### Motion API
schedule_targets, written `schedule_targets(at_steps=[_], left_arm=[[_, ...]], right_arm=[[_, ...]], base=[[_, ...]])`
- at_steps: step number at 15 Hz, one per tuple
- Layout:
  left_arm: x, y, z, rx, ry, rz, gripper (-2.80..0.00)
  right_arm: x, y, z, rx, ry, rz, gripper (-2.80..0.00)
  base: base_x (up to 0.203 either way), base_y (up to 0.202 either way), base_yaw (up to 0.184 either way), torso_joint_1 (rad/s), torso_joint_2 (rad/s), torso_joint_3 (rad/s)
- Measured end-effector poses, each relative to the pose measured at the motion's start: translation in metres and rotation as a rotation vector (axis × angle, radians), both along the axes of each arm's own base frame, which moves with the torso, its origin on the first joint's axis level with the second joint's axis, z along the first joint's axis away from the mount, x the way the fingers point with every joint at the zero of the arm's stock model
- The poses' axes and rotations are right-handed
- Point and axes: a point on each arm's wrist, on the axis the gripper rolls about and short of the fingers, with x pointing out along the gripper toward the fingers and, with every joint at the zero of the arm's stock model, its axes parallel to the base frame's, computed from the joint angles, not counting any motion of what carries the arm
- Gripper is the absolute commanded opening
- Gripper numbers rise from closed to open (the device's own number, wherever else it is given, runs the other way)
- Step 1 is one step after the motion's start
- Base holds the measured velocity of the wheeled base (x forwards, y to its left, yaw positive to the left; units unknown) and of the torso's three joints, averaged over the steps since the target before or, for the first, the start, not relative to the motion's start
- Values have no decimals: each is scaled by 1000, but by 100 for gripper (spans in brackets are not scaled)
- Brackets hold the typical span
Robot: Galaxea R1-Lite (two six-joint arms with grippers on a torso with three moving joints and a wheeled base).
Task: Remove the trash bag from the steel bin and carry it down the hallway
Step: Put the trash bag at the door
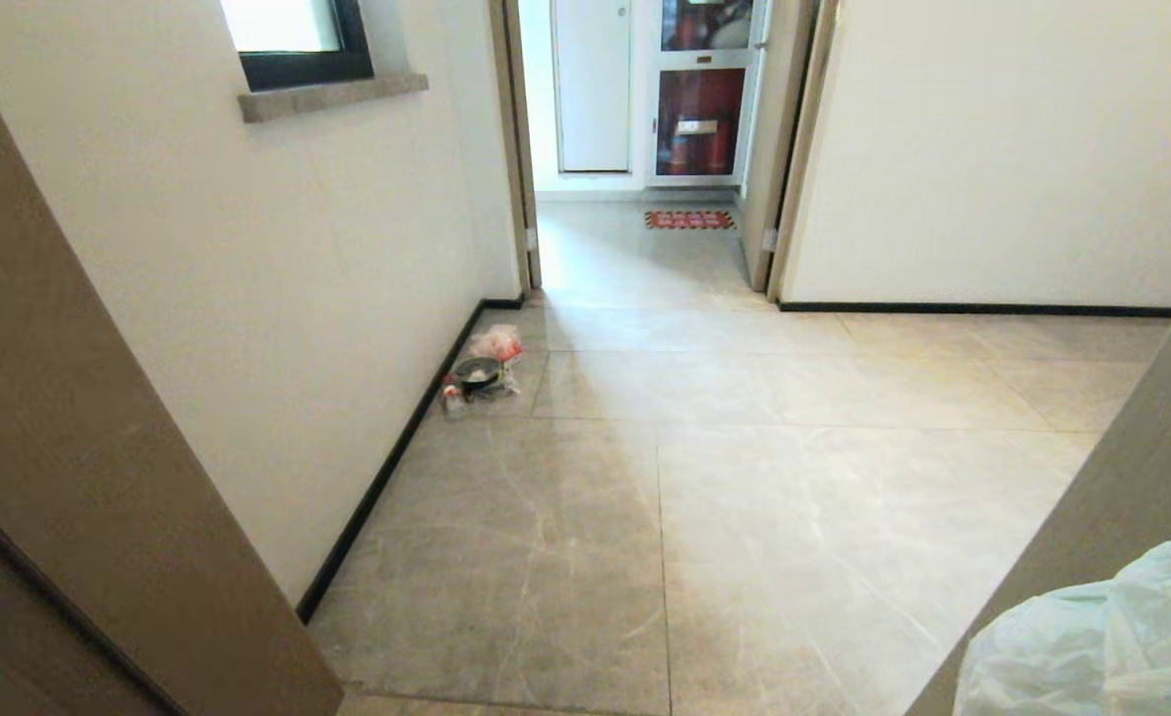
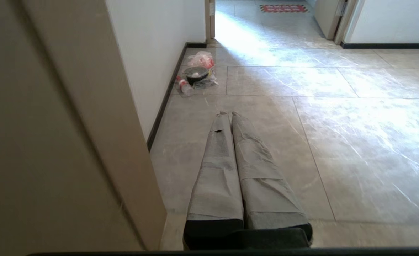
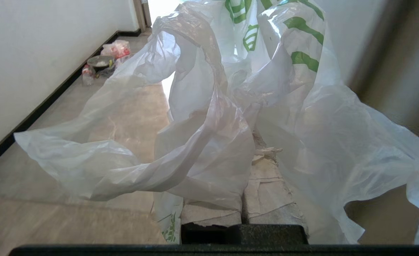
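Here the right gripper [image 3: 247, 142] pinches the trash bag [image 3: 209, 117], keeping it clear of the hallway floor [image 1: 745, 497]; left gripper [image 2: 229, 114] closed, empty.

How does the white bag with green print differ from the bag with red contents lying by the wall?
The trash bag is white with green print; the clear bag shows red contents. The trash bag hangs off the floor from the shut right gripper; the clear bag lies on the floor tiles against the baseboard, beside a dark bowl. Both are thin crinkled plastic.
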Motion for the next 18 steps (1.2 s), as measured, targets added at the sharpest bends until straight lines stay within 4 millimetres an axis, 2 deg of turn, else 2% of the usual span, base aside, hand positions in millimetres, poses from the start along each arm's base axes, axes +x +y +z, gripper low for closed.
schedule_targets(at_steps=[18], left_arm=[[0, 0, 0, 0, -1, 0, -280]], right_arm=[[0, 0, 0, 0, 0, -1, -280]], base=[[191, 0, 1, 3, 3, 2]])
